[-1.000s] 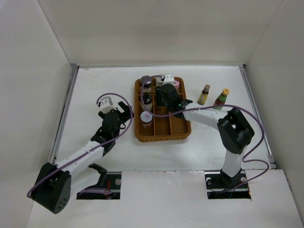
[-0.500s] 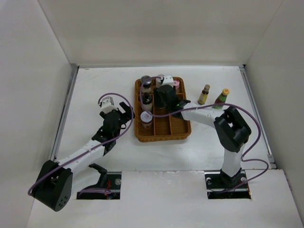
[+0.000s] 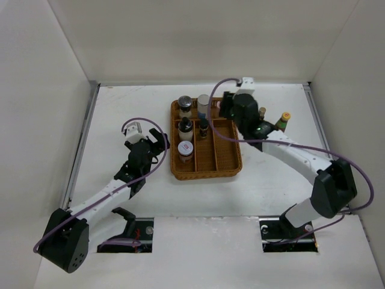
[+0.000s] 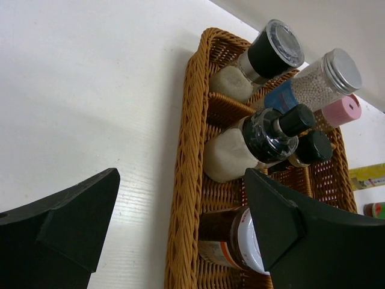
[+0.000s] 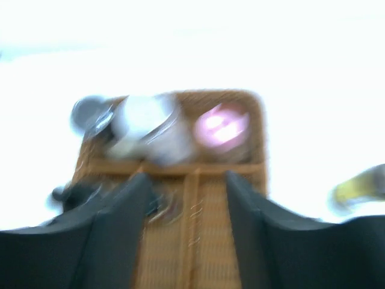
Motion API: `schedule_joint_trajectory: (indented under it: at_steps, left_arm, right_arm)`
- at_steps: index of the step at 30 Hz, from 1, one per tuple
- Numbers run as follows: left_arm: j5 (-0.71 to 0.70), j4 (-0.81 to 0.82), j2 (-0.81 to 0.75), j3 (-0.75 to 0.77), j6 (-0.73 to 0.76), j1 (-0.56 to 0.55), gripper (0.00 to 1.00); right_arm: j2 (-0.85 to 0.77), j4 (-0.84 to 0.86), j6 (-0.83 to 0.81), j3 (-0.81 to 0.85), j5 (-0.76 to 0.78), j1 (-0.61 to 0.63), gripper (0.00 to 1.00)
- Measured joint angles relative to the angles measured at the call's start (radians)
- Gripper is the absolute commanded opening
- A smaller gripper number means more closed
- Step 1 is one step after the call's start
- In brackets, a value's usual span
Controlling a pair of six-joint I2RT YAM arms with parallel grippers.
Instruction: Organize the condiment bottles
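The wicker tray [image 3: 234, 161] holds a grey-lidded jar [image 3: 185, 103], a silver-lidded bottle [image 3: 204, 102], a white bottle with a black cap [image 3: 185, 127], a small dark sauce bottle [image 3: 204, 127] and a white-lidded jar [image 3: 185, 150]. A slim yellow-capped bottle [image 3: 261, 113] and a green-red bottle [image 3: 281, 122] stand right of the tray. My right gripper [image 3: 230, 111] is raised above the tray's far right part, open and empty; its view is blurred [image 5: 186, 205]. My left gripper [image 3: 155, 141] is open and empty, left of the tray, by the white-lidded jar [image 4: 240, 238].
White walls enclose the table on three sides. A pink cap [image 4: 344, 110] shows in the tray's far right compartment. The tray's rim [image 4: 186, 180] lies between my left fingers in the wrist view. Bare table lies left of the tray.
My right gripper has risen out of the tray and moved right and back, leaving the small dark bottle standing in the middle compartment. The left arm has barely moved.
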Motion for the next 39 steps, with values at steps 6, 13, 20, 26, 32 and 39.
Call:
schedule_joint_trajectory:
  at_steps: [6,13,20,26,32,39]
  left_arm:
    - [0.000,-0.002,-0.001,0.000,0.000,0.000,0.85]
    - [0.001,-0.002,-0.004,0.000,0.000,0.000,0.85]
    - [0.003,0.000,-0.001,0.000,0.000,0.000,0.85]
    - [0.003,0.002,0.003,0.000,0.000,0.000,0.85]
    - [0.003,0.001,0.005,0.000,0.000,0.000,0.84]
    - [0.003,-0.010,-0.001,0.001,-0.001,-0.008,0.84]
  right_arm:
    - [0.003,-0.018,0.001,0.000,0.082,-0.232,0.67]
    - [0.084,-0.080,-0.017,0.001,0.133,-0.323,0.74]
    - [0.136,-0.113,-0.018,0.013,0.137,-0.348,0.69]
    - [0.175,-0.117,-0.017,0.014,0.130,-0.349,0.50]
    - [0.186,-0.119,-0.012,0.015,0.122,-0.351,0.29]
    - [0.076,-0.136,-0.029,-0.046,0.159,-0.324,0.27]
